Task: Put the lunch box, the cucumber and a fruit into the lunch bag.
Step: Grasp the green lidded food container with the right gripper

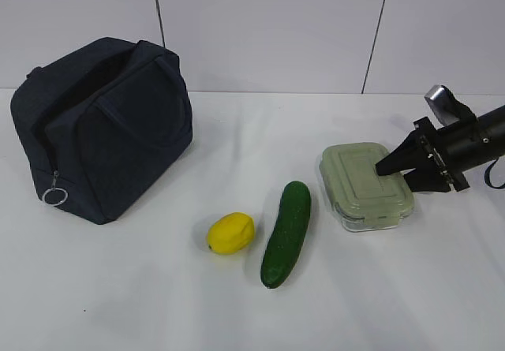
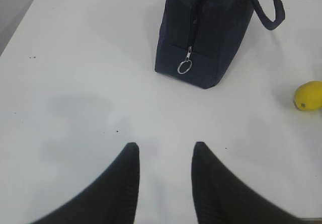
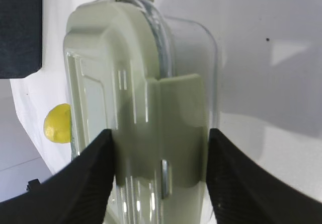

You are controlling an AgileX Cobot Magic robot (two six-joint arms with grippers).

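The right pincer (image 3: pixel 158 148) straddles the near end of the lunch box (image 1: pixel 365 185), fingers at its sides, closed on it; a firm grip I cannot tell. The left pincer (image 2: pixel 163 156) hangs half-open, empty. Cucumber (image 1: pixel 286 233) and fruit (image 1: pixel 230 233) lie between box and open lunch bag (image 1: pixel 102 126) on the tabletop (image 1: pixel 158 304), possibly obstructing a low carry

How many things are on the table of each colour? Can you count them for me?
Dark blue: 1, the bag
Yellow: 1, the lemon
Dark green: 1, the cucumber
Pale green lid on clear box: 1, the lunch box
Total: 4 things
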